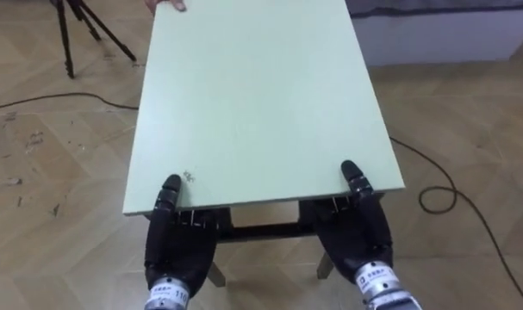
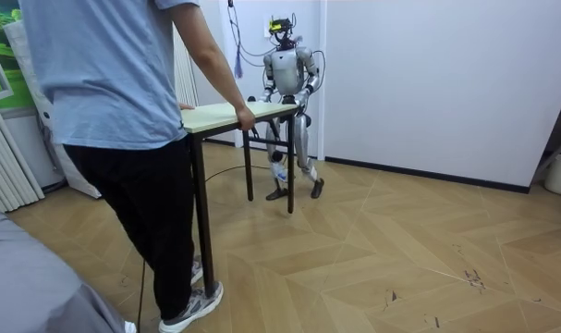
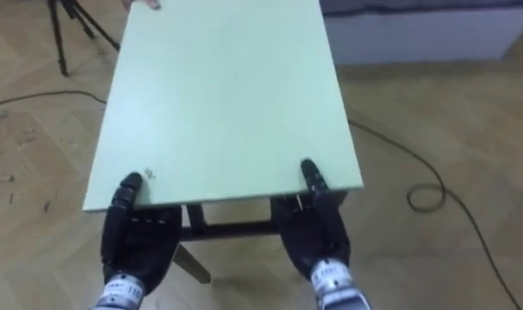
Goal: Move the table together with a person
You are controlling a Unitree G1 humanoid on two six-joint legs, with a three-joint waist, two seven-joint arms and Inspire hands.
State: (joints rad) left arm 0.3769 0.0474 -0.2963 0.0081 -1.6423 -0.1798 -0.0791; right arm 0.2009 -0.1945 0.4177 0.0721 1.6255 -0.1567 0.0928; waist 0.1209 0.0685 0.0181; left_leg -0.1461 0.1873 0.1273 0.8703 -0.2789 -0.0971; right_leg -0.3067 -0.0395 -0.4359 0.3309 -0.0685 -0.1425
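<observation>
A pale green table [image 1: 252, 103] stretches away from me, its near short edge just below my chest. My left hand [image 1: 179, 245] clamps that edge at the left corner, thumb on top and palm underneath. My right hand [image 1: 356, 228] grips the right corner the same way. At the far end a person's hand [image 1: 166, 4] rests on the tabletop. In the room view the person [image 2: 123, 92] stands at the near end, one hand [image 2: 245, 117] on the table's [image 2: 225, 116] side edge. I stand at the other end, by the white wall.
A black tripod [image 1: 71, 34] stands on the wooden floor at the far left. A dark cable [image 1: 442, 198] loops over the floor to my right. The white side of a bed or couch runs across the far right. A curtain [image 2: 3, 148] hangs behind the person.
</observation>
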